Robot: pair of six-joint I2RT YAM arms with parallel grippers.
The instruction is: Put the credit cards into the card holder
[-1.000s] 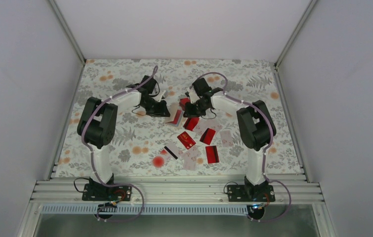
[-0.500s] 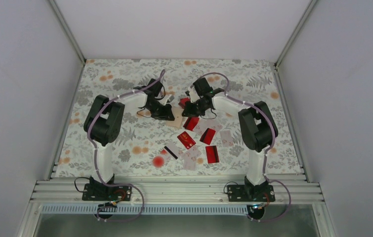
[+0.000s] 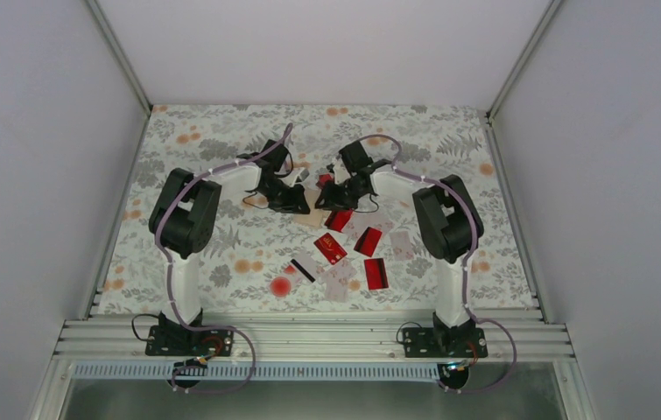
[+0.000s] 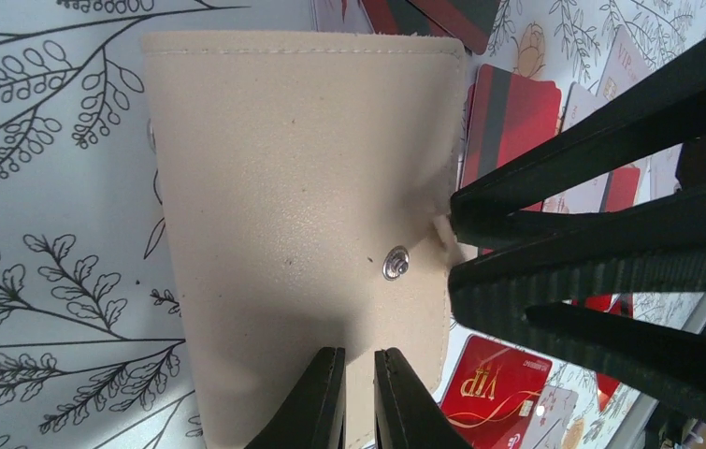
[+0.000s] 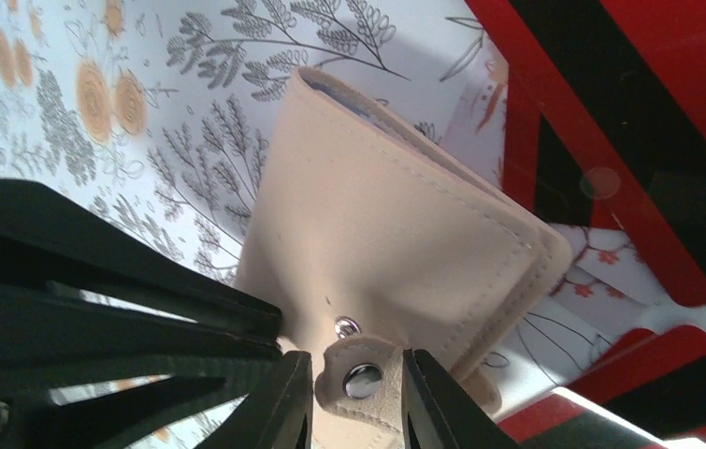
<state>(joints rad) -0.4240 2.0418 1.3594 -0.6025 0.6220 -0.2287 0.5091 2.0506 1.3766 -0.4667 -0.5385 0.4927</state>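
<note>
Right arm (image 3: 397, 182) swung inward; its jaws open around the card holder (image 5: 396, 234) tab (image 5: 360, 379).

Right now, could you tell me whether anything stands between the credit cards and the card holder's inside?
Yes: the card holder is folded shut, its cover closing off the inside; the right fingers are parted around its unsnapped tab.

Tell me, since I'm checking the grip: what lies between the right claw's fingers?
The snap tab of the card holder lies between the fingers of the right claw; the right wrist view shows it.
</note>
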